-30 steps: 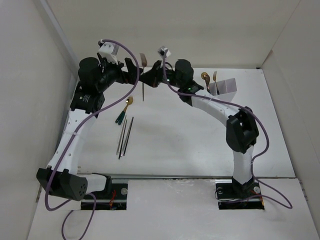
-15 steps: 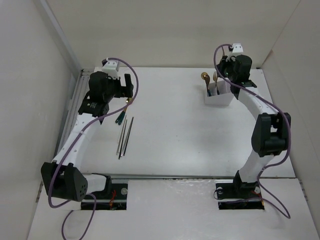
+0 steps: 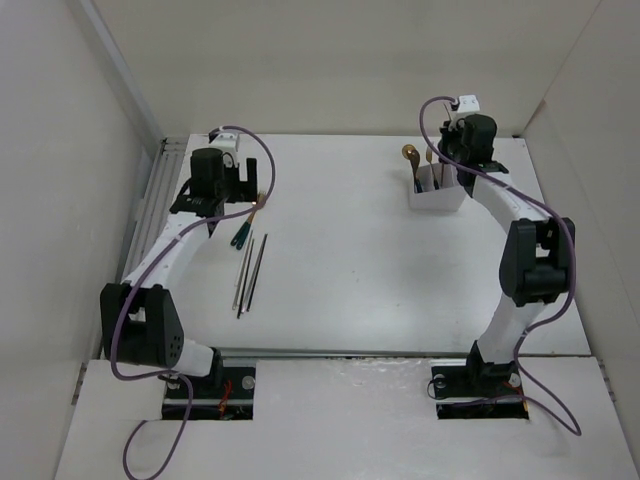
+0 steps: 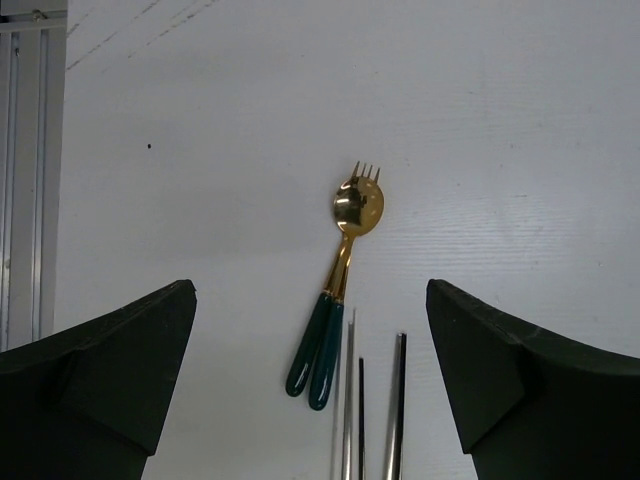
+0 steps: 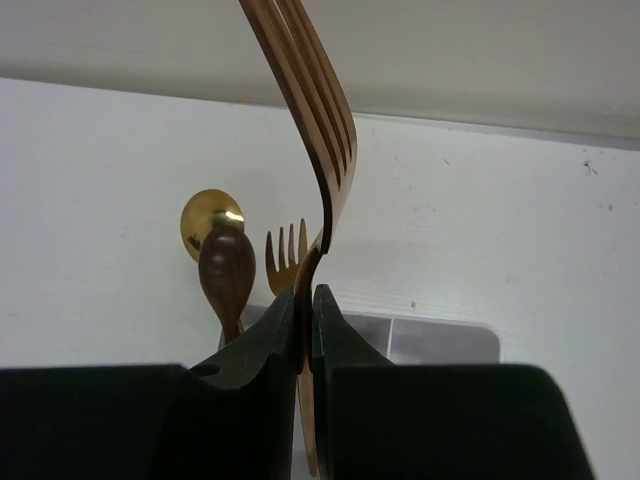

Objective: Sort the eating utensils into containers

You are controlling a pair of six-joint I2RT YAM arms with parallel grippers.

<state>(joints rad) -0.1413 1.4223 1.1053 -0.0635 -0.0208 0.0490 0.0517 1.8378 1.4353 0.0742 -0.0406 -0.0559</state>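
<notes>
We pinched a fork [image 5: 318, 130] in our right hand [image 5: 305, 325] over the box [image 3: 437, 196]; our left hand [image 4: 310, 330] gaped wide above a spoon [image 4: 356, 206].

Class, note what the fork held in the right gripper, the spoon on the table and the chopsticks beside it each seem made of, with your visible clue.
The held fork looks like wood with a smooth brown finish: matt surface, no bright glints. The spoon: polished gold-toned metal, bright mirror glints; its handle glossy dark green, perhaps enamel or plastic. The chopsticks: probably steel, silver-grey with straight highlights.
</notes>
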